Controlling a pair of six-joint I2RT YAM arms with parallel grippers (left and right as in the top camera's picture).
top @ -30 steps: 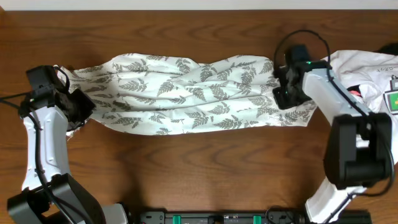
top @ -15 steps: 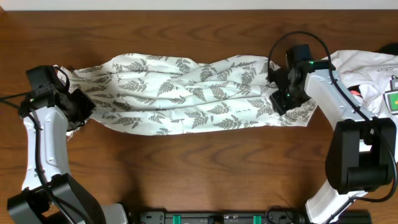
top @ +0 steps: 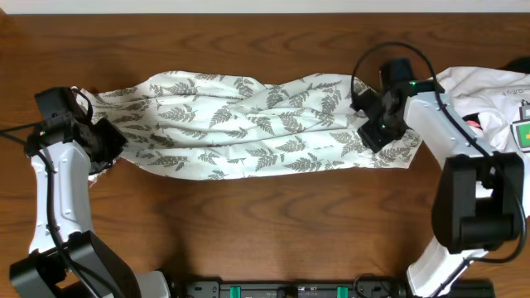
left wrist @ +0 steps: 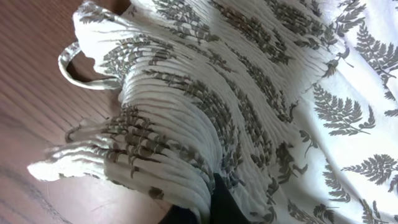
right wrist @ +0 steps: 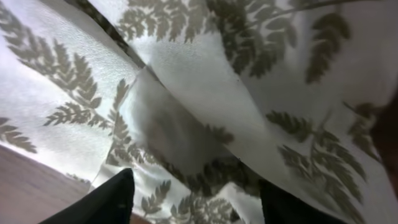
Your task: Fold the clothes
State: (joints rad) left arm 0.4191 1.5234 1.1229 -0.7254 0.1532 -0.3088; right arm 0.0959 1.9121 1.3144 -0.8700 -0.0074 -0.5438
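Across the middle of the wooden table point(top: 265, 219) the clothes point(top: 248, 124) lie stretched out as a long, rumpled band running left to right, a thin white garment printed all over with grey-green fern leaves. Several creases run along its length and the fabric twists slightly near the centre.

At the left end, the left gripper point(top: 106, 142) is closed on a bunched corner of the clothes. The left wrist view shows the cloth gathered into tight pleats that converge on the dark finger point(left wrist: 222, 200) at the bottom edge. A thin strap loop point(left wrist: 69, 78) of the same garment sticks out above the wood just beside that gathered end.

At the right end, the right gripper point(top: 370, 124) sits over the cloth with its jaws spread apart. In the right wrist view its two dark fingers point(right wrist: 106, 199) stand well apart with folded fern fabric lying between them, not pinched.

Beyond the right arm, at the table's far right edge, lies a plain white garment point(top: 480, 87) bearing a small green-and-yellow tag point(top: 523, 132), close beside the fern print's end.
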